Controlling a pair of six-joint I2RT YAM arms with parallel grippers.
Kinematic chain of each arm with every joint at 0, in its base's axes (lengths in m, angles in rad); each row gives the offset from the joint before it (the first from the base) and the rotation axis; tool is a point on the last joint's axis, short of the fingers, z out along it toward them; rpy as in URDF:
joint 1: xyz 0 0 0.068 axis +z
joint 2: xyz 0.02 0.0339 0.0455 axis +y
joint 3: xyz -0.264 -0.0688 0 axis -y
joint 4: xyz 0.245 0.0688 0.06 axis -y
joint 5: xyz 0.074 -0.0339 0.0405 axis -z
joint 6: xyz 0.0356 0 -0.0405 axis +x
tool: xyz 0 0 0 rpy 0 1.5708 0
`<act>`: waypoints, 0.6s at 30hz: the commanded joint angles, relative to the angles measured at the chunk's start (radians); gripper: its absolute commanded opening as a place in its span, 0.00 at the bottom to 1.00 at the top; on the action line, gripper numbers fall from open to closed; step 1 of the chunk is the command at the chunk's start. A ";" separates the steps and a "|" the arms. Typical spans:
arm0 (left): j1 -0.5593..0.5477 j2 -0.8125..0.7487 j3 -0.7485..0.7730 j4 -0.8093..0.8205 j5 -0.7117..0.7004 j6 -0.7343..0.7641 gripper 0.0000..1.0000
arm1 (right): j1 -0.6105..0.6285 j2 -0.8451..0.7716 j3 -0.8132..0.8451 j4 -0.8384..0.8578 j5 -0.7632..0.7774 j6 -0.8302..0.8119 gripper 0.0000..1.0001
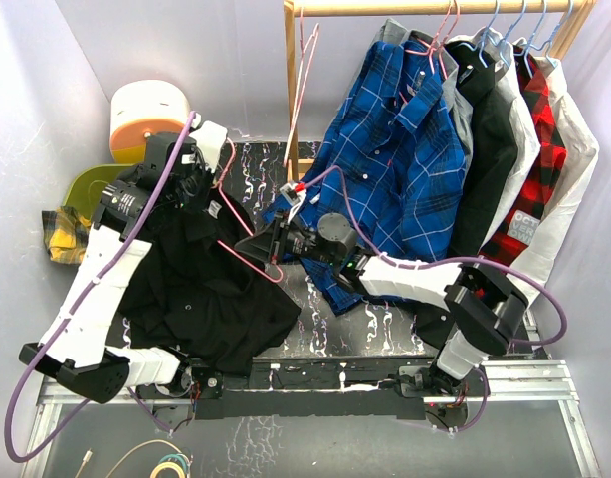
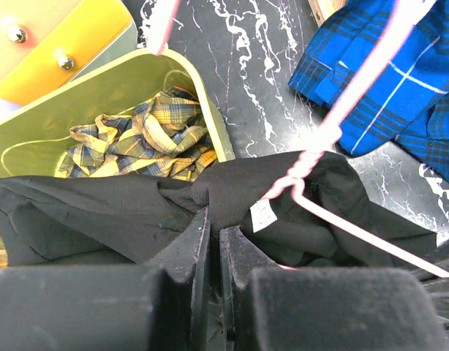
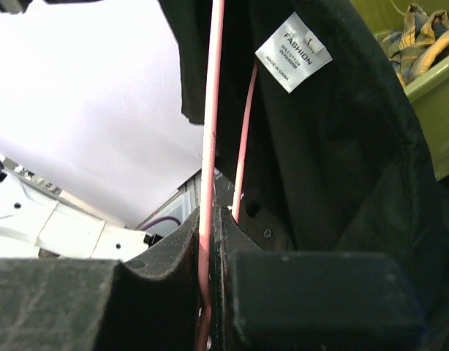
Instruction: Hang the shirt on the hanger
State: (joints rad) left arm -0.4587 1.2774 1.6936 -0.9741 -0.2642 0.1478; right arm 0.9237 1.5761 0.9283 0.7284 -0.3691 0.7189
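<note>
The black shirt (image 1: 201,289) lies bunched on the left of the table, its collar end lifted. My left gripper (image 1: 214,204) is shut on a fold of its fabric near the collar; in the left wrist view the gripper (image 2: 212,219) pinches black cloth (image 2: 100,212). The pink hanger (image 1: 256,265) lies against the shirt's neck opening; its twisted neck (image 2: 301,168) shows by the white label. My right gripper (image 1: 258,245) is shut on the hanger's wire (image 3: 210,110), with the shirt (image 3: 334,161) and its label hanging just behind my right gripper (image 3: 212,219).
A wooden rack (image 1: 435,8) at the back holds a blue plaid shirt (image 1: 395,149), several other garments and a spare pink hanger (image 1: 304,70). A green bin (image 1: 87,184) with a yellow plaid shirt (image 2: 137,142) stands far left, by an orange and white roll (image 1: 146,115).
</note>
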 commanded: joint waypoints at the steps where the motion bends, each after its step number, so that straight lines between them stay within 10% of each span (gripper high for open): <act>1: 0.011 -0.020 0.016 -0.025 0.048 -0.014 0.00 | 0.004 0.055 0.118 0.181 0.001 0.017 0.08; 14: 0.050 -0.053 -0.057 -0.056 0.157 0.007 0.03 | 0.012 0.208 0.187 0.280 0.027 0.076 0.08; 18: 0.109 -0.082 -0.123 -0.159 0.408 0.201 0.87 | 0.013 0.259 0.151 0.359 -0.022 0.052 0.08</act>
State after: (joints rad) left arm -0.3950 1.2449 1.6295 -1.0016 -0.1112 0.2073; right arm 0.9360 1.8015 1.0649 0.8791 -0.3893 0.7887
